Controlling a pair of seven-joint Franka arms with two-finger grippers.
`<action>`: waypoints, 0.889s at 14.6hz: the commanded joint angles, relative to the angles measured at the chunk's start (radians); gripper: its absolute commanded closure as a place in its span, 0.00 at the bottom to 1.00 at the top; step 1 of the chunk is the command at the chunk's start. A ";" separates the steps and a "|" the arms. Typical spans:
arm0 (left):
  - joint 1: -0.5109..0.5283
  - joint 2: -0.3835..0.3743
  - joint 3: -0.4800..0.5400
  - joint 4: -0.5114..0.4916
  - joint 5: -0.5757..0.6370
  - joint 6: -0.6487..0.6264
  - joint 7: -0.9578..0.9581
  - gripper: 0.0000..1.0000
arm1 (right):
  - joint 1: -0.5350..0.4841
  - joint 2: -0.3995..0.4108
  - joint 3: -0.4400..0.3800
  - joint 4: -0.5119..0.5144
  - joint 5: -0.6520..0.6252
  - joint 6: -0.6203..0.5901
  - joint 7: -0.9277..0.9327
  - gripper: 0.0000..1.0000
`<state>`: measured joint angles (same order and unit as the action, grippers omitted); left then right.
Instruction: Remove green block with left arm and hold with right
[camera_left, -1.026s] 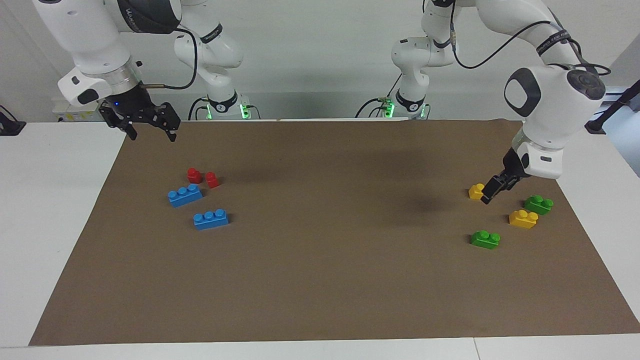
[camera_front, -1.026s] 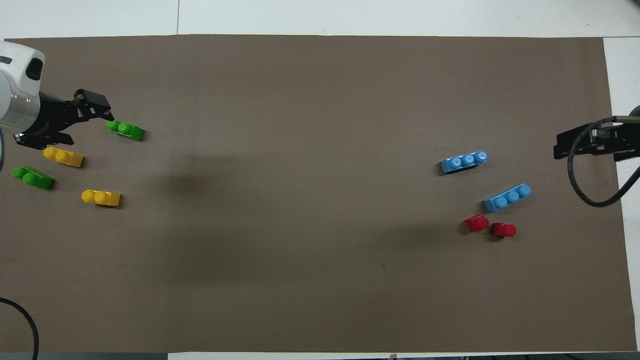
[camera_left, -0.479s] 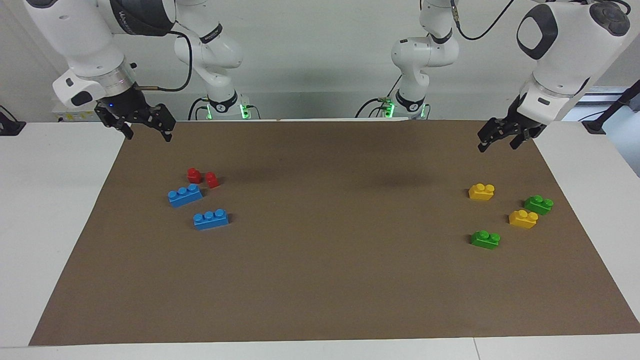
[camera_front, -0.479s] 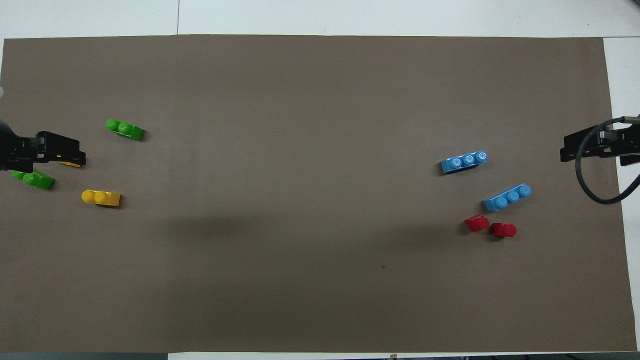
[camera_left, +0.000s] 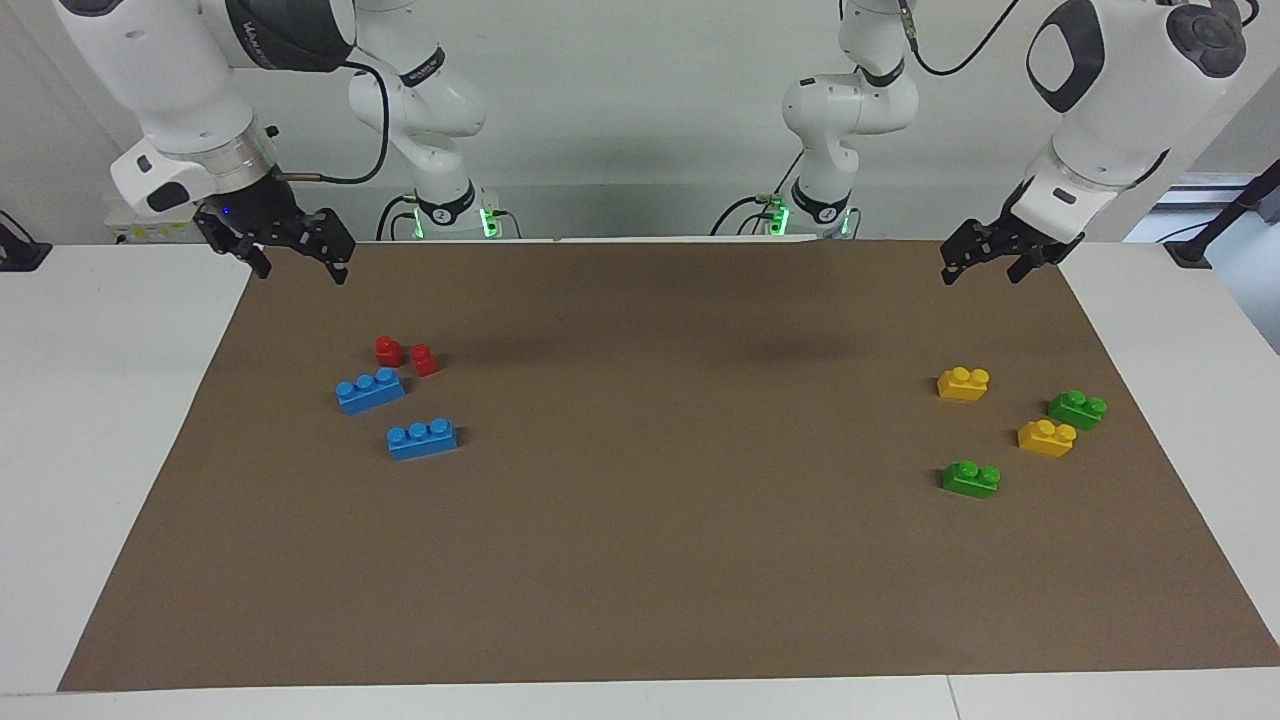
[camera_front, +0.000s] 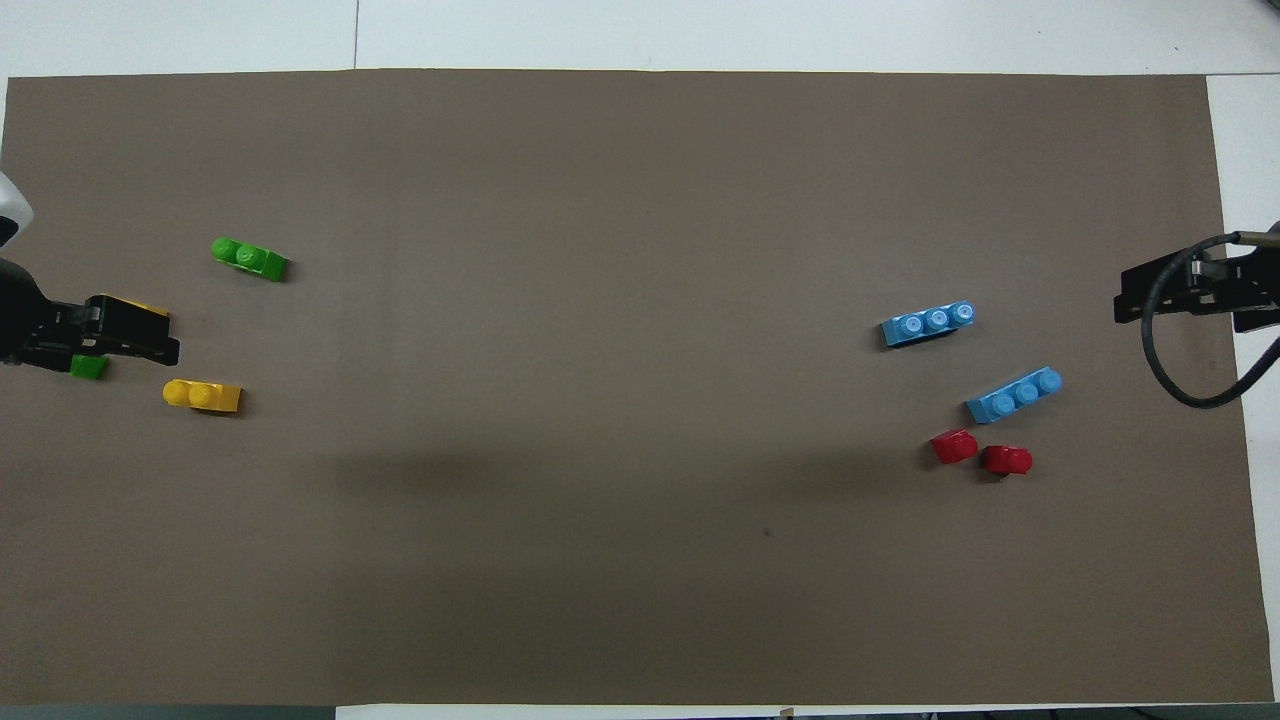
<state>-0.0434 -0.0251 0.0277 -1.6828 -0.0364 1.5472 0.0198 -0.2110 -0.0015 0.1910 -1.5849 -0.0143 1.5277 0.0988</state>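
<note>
Now left tool risen off bricks, empty; green block unmoved.

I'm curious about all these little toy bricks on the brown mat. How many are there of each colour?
Red bricks: 2
Blue bricks: 2
Yellow bricks: 2
Green bricks: 2
Total: 8 bricks, all lying loose on the mat; neither robot hand holds one.
</note>
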 joint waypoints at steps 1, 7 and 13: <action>-0.009 -0.021 0.006 -0.003 0.024 -0.013 0.019 0.00 | -0.002 -0.002 0.005 -0.001 -0.003 -0.006 0.022 0.00; -0.009 -0.026 0.003 -0.003 0.049 -0.009 0.017 0.00 | -0.002 -0.003 0.005 -0.003 -0.001 -0.006 0.022 0.00; -0.007 -0.035 0.006 -0.003 0.046 0.001 0.017 0.00 | -0.001 -0.003 0.005 -0.004 0.000 -0.006 0.022 0.00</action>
<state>-0.0443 -0.0416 0.0279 -1.6823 -0.0081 1.5479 0.0247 -0.2107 -0.0015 0.1911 -1.5849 -0.0143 1.5277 0.1015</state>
